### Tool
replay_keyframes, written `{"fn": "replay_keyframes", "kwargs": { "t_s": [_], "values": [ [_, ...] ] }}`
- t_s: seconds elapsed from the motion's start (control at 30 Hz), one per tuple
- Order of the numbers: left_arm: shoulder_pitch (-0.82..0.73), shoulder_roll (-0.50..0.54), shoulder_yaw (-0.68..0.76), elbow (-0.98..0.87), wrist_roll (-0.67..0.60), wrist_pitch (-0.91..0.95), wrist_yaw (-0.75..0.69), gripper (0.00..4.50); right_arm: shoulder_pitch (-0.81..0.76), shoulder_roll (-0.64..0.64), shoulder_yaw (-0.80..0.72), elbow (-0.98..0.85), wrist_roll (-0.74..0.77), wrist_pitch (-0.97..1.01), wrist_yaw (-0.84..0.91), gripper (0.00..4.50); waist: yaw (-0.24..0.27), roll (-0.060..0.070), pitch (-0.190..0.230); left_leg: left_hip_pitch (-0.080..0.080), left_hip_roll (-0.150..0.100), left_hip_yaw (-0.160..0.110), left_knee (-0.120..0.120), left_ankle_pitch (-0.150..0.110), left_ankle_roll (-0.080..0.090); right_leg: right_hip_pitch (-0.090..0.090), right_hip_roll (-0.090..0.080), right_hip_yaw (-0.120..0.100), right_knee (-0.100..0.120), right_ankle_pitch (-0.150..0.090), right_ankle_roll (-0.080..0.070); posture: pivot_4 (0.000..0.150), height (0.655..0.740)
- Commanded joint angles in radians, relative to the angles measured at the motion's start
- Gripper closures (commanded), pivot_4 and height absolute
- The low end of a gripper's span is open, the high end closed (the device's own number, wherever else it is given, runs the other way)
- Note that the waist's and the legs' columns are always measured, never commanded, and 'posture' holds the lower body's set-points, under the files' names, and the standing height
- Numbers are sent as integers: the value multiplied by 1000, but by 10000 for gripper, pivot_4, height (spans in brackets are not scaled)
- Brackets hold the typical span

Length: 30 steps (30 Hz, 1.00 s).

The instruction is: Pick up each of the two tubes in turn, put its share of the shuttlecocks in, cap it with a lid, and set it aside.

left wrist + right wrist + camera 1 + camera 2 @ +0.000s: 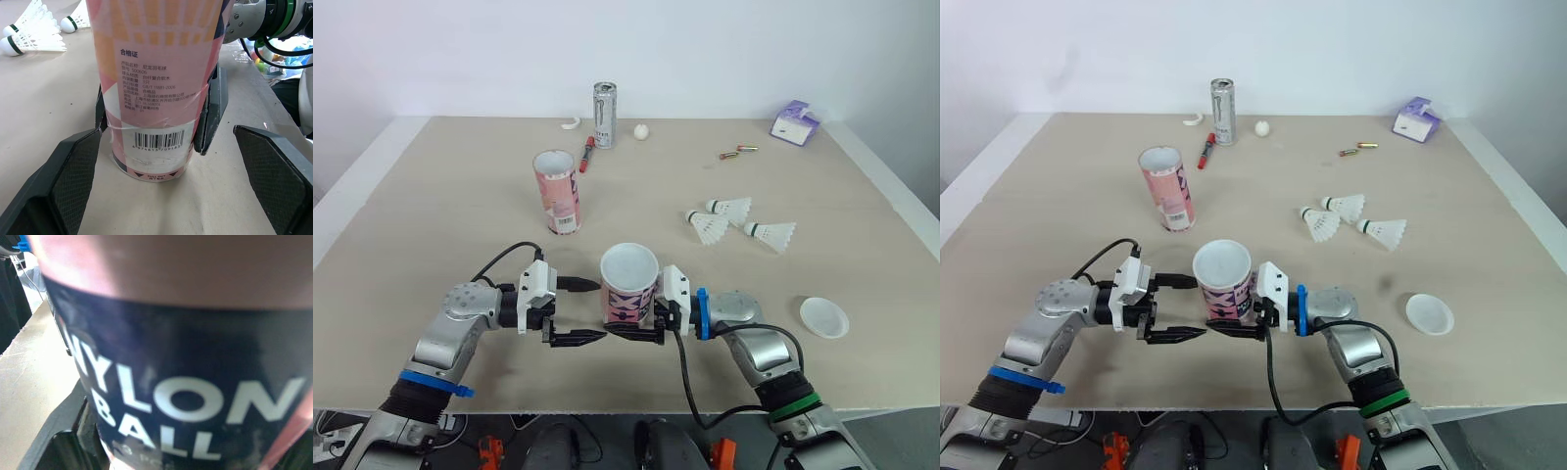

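Left eye view, near edge of the tabletop (pixel 440 196): where is the near tube (pixel 628 289)?
— Upright on the tabletop, between the two end effectors. In the left wrist view its base sits flat on the surface.
Who has it?
— The right end effector (pixel 631 315) is clamped on the near tube. Its black fingers (pixel 211 112) press the wall on both sides, low down.
And the left end effector (pixel 579 310)?
— Released. Its fingers (pixel 68 186) are spread wide and point at the tube from the robot's left, not closed on it.
Is the tube capped?
— Its top shows white and round; lid or bare mouth, I cannot tell. One lid (pixel 823 316) lies flat on the tabletop to the robot's right, well apart from the tube.
The shuttlecocks?
— Three shuttlecocks (pixel 732 207) lie on their sides, close together, beyond that lid.
The other tube?
— The far tube (pixel 556 191) stands upright with its mouth open, further back and left of the near one. Behind it are a silver can (pixel 604 115), a red pen (pixel 587 154) and a white ball (pixel 640 130), and a purple pack (pixel 794 122) lies at the far right corner
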Motion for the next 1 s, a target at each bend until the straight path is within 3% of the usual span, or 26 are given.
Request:
{"fn": "replay_keyframes", "kwargs": {
  "t_s": [0.03, 0.27, 0.4, 0.53, 0.7, 1.0],
  "values": [
    [-15, 6, 16, -9, -4, -14, -5, 0, 13, -18, -16, -44, 9, -7, -3, 7784, 0, 0, 0, 0, 0, 0, 0, 0, 0, 0, 0, 0, 0, 0, 0, 1500, 7400],
    [-29, -7, 10, -22, -16, 1, -4, 0, 72, -47, -104, -182, 84, 80, -84, 7784, 1, 0, 0, 0, 0, 0, 0, 0, 0, 0, -1, 0, 0, 0, 0, 1500, 7400],
    [-40, -23, -2, -42, -28, 22, -2, 0, 206, -97, -329, -384, 222, 222, -241, 7784, 5, 0, 0, -1, 0, -1, 0, 0, 0, 0, -2, 0, 0, 0, 1, 1500, 7400],
    [-43, -33, -7, -43, -27, 27, -1, 0, 278, -100, -518, -457, 294, 293, -410, 7784, 2, 0, 0, -1, -2, 0, 0, -1, -2, 0, -3, 2, 0, -1, 3, 1500, 7400],
    [-44, -54, -18, -40, -18, 25, 0, 0, 292, -88, -757, -357, 244, 275, -687, 7784, 1, 0, 0, 0, -2, 0, 0, -1, -1, 0, -1, 3, 0, -1, 2, 1500, 7400],
    [-37, -62, -26, -53, -20, 31, 5, 0, 209, -140, -931, -82, 117, 282, -1040, 7784, -1, 1, -1, 1, -2, 2, 0, -1, -1, 0, 1, 7, 0, -1, 2, 1500, 7400]
  ]
}}
